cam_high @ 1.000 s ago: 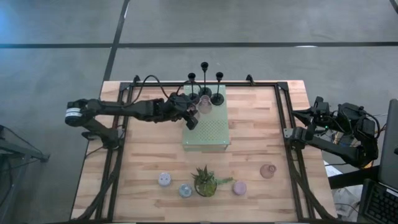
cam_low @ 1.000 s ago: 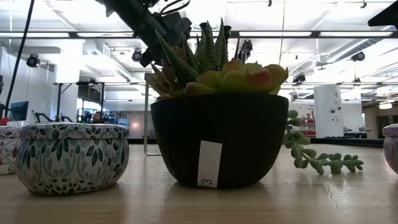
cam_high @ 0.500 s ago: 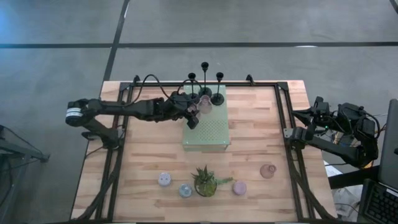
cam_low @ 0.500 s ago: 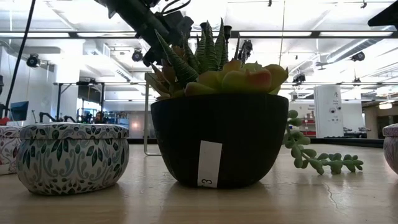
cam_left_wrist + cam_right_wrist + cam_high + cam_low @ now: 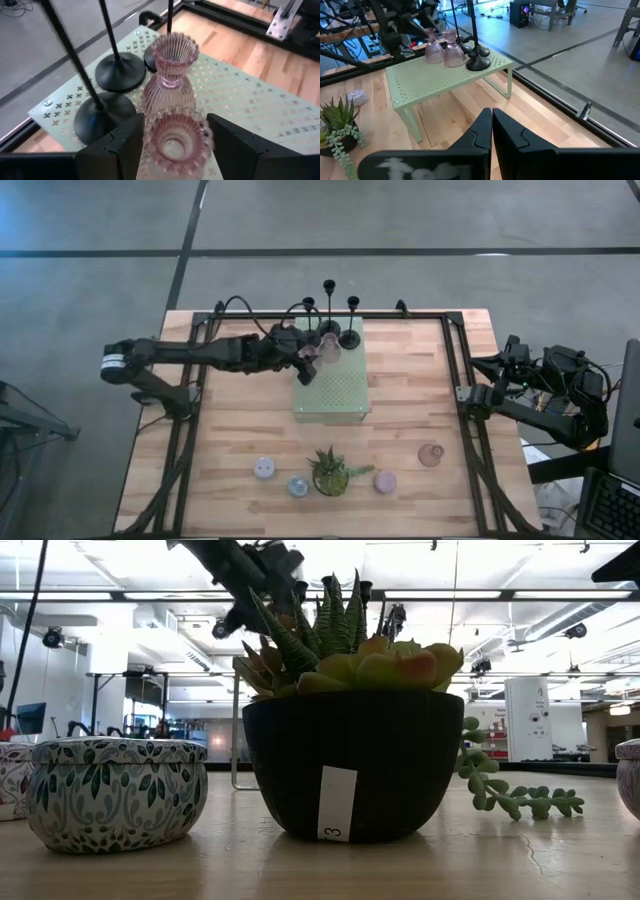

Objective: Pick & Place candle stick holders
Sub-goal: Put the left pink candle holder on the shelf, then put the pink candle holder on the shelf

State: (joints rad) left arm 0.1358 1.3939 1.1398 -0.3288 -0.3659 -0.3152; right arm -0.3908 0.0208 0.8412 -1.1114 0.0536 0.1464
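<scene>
Two ribbed pink glass holders (image 5: 172,112) stand touching on perforated pale green mat (image 5: 240,100), beside slim black sticks (image 5: 116,60); left gripper (image 5: 175,145) jaws apart, straddling nearer holder. Right gripper (image 5: 491,131) jaws together.

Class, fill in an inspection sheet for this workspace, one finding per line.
Surface: wooden table, pale green mat raised on legs.
Job's things: three black sticks and two pink glass holders on the mat; a third pink holder and three pastel lidded tins on the table.
Clutter: potted plant.
Grippers: left end effector open around the nearer pink holder; right end effector shut, parked at the table's right edge.
Cables: black loops on the left arm.
Surroundings: grey floor; a person faintly seen far back.
</scene>
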